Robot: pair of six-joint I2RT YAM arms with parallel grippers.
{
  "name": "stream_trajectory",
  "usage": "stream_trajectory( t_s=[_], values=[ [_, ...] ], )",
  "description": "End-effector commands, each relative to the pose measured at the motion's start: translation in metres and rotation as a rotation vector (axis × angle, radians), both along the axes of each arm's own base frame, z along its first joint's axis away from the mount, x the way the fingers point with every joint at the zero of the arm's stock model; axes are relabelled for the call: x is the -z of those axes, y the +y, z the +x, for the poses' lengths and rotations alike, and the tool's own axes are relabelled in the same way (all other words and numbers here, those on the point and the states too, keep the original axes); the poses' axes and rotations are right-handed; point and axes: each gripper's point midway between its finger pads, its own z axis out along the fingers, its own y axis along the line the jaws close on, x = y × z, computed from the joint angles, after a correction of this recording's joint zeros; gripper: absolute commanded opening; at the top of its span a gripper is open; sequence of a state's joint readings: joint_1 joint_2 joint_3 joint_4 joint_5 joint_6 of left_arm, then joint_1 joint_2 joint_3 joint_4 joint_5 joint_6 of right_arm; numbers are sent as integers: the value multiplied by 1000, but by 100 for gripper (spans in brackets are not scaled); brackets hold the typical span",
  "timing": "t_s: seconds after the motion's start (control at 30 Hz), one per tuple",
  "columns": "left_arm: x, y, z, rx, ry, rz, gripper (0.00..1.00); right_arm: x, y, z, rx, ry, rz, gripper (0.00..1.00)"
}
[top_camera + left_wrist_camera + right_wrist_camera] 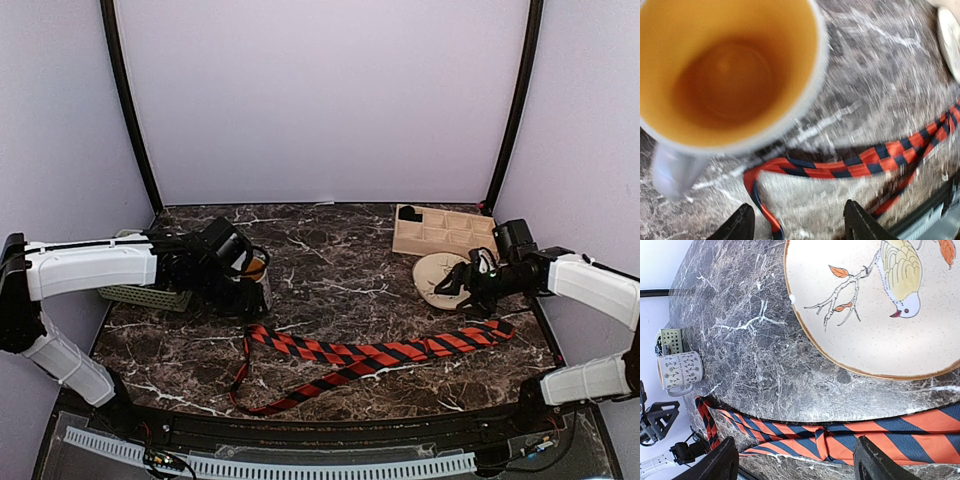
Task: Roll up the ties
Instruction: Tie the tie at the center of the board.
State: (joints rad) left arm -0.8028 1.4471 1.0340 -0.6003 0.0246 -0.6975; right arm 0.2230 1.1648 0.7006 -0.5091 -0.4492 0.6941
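Fingers spread, the left gripper [797, 220] frames the striped tie [865, 160], mug [730, 75] beyond; the right gripper [792, 462], also spread, straddles it, plate [880, 340] beyond.

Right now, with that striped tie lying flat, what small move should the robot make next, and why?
Probably lower the right gripper onto the tie and close. The tie lies unrolled on the table beside the plate, it runs between that gripper's open jaws, and nothing holds it.
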Motion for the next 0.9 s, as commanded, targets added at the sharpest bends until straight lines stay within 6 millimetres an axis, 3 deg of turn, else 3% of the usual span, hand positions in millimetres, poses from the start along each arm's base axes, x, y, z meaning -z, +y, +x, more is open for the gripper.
stream_trajectory(
  t_s=[0.0,0.3,0.6,0.87],
  values=[
    [6,7,29,-182,-96,-17,63,-18,11,15,-12,-65,47,79],
    [28,18,60,-336,-256,-30,60,-16,10,11,0,-56,44,78],
    [61,5,85,-350,-328,-33,54,-14,9,12,7,-46,42,77],
    [79,3,132,-313,-299,-31,48,-15,12,12,-19,-46,50,77]
  ],
)
